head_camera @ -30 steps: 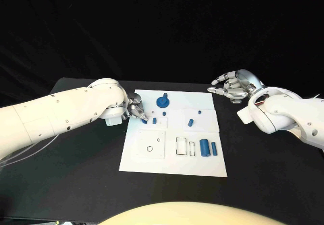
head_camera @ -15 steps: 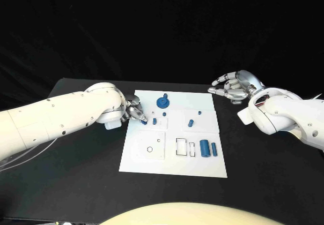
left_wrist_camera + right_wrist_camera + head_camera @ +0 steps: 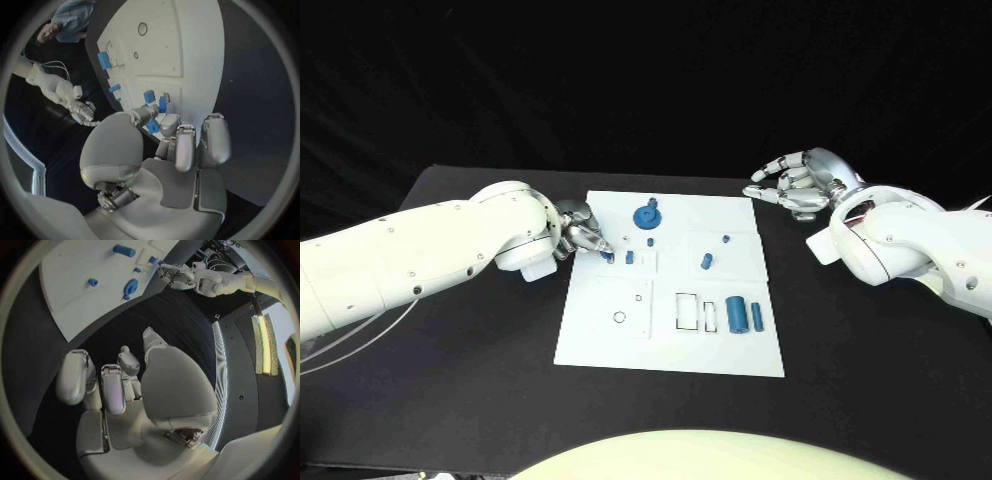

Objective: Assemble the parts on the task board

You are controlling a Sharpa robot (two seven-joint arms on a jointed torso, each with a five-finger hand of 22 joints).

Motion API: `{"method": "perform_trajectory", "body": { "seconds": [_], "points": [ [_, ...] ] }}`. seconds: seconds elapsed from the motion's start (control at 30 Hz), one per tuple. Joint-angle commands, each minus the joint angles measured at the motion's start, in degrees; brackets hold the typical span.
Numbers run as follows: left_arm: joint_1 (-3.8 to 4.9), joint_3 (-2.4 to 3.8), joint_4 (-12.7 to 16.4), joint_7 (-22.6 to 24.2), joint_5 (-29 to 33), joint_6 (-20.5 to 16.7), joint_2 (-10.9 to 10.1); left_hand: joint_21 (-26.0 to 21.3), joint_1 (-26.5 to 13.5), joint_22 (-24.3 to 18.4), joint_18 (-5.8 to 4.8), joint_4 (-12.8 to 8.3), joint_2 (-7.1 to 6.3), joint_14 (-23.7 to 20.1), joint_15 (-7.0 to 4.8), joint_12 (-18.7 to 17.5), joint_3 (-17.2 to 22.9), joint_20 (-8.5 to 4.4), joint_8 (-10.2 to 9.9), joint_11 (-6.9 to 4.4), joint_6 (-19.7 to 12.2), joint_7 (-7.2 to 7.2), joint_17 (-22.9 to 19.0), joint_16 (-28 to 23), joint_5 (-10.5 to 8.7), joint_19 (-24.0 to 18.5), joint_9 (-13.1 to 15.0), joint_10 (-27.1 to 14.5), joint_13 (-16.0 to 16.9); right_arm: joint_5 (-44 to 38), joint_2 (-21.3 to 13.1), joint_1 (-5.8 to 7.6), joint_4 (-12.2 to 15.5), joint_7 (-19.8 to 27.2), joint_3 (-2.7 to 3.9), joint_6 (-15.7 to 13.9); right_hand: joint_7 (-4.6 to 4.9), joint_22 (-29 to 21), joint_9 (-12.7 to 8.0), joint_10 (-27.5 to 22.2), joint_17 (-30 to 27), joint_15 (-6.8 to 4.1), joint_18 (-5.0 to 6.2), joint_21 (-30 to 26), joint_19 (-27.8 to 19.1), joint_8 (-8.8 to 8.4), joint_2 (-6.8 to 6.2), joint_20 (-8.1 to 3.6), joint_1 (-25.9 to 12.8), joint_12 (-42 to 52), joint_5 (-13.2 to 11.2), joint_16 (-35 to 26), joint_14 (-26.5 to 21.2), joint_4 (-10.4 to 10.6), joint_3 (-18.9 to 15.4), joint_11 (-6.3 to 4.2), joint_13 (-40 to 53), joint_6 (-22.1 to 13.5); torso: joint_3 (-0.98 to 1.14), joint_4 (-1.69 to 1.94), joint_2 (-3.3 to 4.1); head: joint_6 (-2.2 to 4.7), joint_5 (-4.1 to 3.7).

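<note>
The white task board (image 3: pixel 733 210) lies in the middle of the black table. My left hand (image 3: pixel 581 232) is at the board's left edge and pinches a small blue piece (image 3: pixel 607 256) between thumb and fingertips, seen up close in the left wrist view (image 3: pixel 152 126). Another small blue piece (image 3: pixel 630 257) stands just beside it on the board. A blue gear (image 3: pixel 646 215) sits near the board's far edge. My right hand (image 3: pixel 798 183) hovers off the board's far right corner, fingers loosely apart and holding nothing.
Two large blue cylinders (image 3: pixel 744 316) lie at the board's right side beside outlined slots (image 3: pixel 687 311). A short blue peg (image 3: pixel 707 262) and two tiny blue pieces (image 3: pixel 726 239) are mid-board. A ring outline (image 3: pixel 617 318) marks the near left plate.
My left arm has swung slightly, and its hand has stayed at the board's left edge with the small piece at its fingertips. The right hand has stayed put.
</note>
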Motion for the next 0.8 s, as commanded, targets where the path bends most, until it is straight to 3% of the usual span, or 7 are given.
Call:
{"method": "perform_trajectory", "body": {
  "seconds": [0.03,0.57,0.8],
  "points": [
    [-0.31,0.05,0.7,0.59,0.03,-1.65,-0.22,0.88,0.2,1.1,-0.52,-3.14,0.57,6.26,-0.77,1.08,9.09,-0.16,4.85,-1.59,2.56,-2.01,14.52,0.37,2.05,0.46,6.2,4.46,0.82,-0.1,-0.05,-0.04,0.11,0.18,0.01,0.12,-0.12,2.99,0.81,-0.63,5.63,-0.46,1.1,-1.03,-0.34,0.99,1.22,-0.31,-0.58,-0.32,0.59,-0.9,3.62,0.17,-2.75,-0.28,-0.28,-0.24,0.04,0.04,-0.01,0.0,-0.01],
    [-1.71,0.05,1.29,0.09,-5.97,-4.38,0.09,1.03,0.0,1.39,-0.58,-3.13,0.57,6.25,-0.81,1.16,9.22,-0.2,4.89,-1.63,2.66,-2.06,14.48,0.34,1.95,0.65,6.19,4.62,0.95,-0.09,-0.15,-0.04,0.2,0.17,0.01,0.08,-0.12,2.99,0.81,-0.63,5.63,-0.46,1.1,-1.03,-0.34,0.99,1.22,-0.31,-0.58,-0.32,0.59,-0.9,3.62,0.17,-2.75,-0.28,-0.28,-0.24,0.03,-0.04,0.05,-0.11,0.11],
    [-1.91,0.03,1.23,-0.15,-7.78,-4.45,0.47,1.07,-0.04,1.48,-0.6,-3.15,0.55,6.26,-0.82,1.17,9.26,-0.21,4.89,-1.65,2.68,-2.07,14.5,0.35,1.93,0.72,6.19,4.65,0.95,-0.09,-0.15,-0.04,0.19,0.17,0.01,0.09,-0.12,2.99,0.81,-0.63,5.63,-0.46,1.1,-1.03,-0.34,0.99,1.22,-0.31,-0.58,-0.32,0.59,-0.9,3.62,0.17,-2.75,-0.28,-0.28,-0.24,0.03,-0.06,0.05,-0.15,0.15]
  ]
}}
